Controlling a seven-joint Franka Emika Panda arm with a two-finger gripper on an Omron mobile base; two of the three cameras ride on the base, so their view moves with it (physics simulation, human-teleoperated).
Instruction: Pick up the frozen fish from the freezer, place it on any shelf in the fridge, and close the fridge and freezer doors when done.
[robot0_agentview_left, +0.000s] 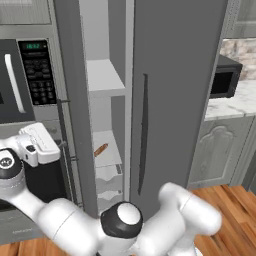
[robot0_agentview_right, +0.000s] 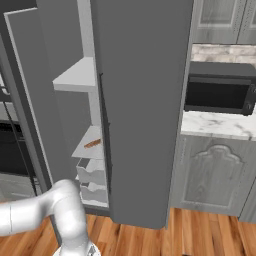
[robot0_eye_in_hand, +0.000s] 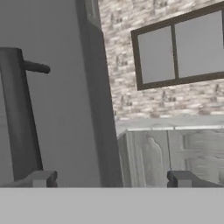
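The jaws stand wide apart and empty, the gripper (robot0_eye_in_hand: 111, 178) pointing past a grey door (robot0_eye_in_hand: 57, 96) with its dark handle (robot0_eye_in_hand: 17, 113) at nine o'clock. The freezer (robot0_agentview_left: 102, 125) is open; the fish cannot be made out. An orange-brown stick (robot0_agentview_left: 100, 149) lies on its lower shelf.

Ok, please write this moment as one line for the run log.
freezer door: open | fridge door: looks shut | pincer: open, empty | orange-brown stick: lying on freezer shelf
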